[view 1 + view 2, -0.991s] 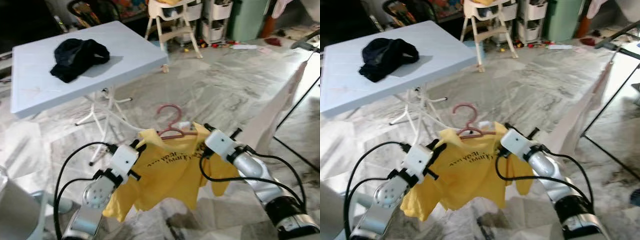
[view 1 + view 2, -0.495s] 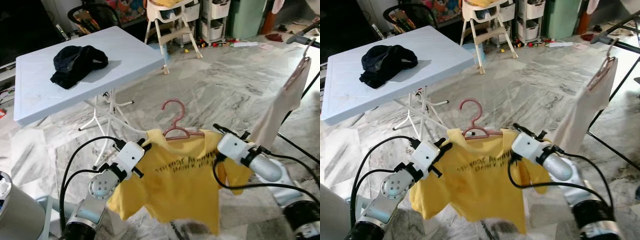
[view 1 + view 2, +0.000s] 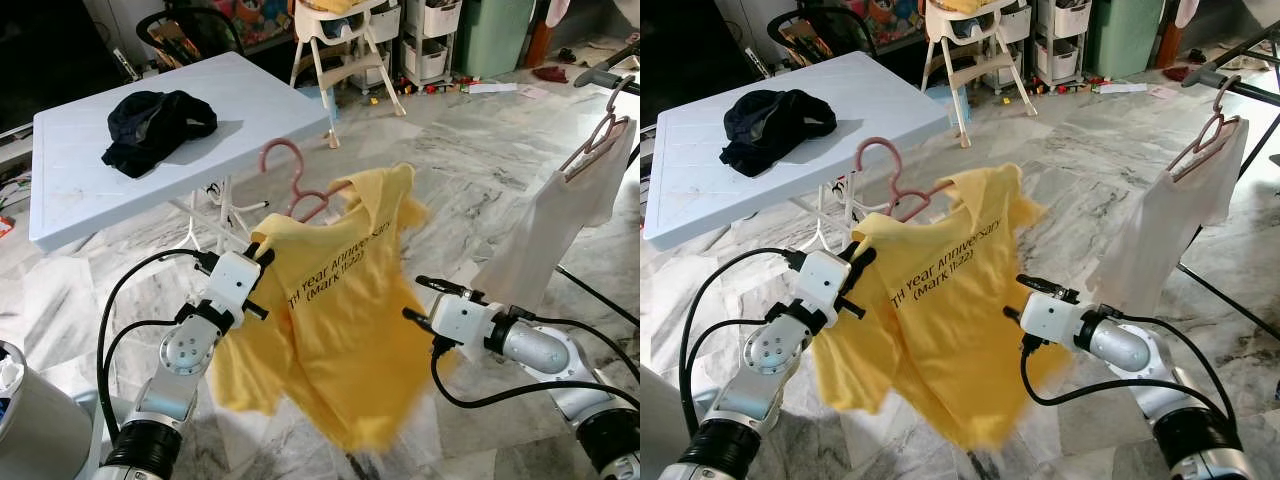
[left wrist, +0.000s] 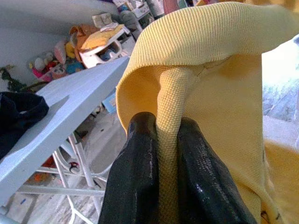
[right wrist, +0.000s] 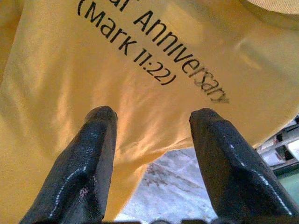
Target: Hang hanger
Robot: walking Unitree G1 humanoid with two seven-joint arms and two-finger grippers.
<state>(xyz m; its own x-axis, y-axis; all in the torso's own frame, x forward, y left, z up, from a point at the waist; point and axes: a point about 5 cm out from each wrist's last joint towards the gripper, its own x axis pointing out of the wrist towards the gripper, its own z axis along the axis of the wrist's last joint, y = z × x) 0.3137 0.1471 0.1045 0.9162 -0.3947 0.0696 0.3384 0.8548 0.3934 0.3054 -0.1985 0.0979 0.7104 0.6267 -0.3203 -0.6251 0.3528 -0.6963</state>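
The left claw is clenched on the near-left shoulder of the yellow shirt, which hangs on the pink hanger in mid-air right of the table. The right claw, fingers spread and grasping nothing, hovers beside the shirt's right side. The hanger's long axis tilts, rising from near-left to far-right, hook pointing up. To hang it well, I'd level it, then carry the hook toward the rail far right, beside the white garment.

A black garment lies on the white folding table.
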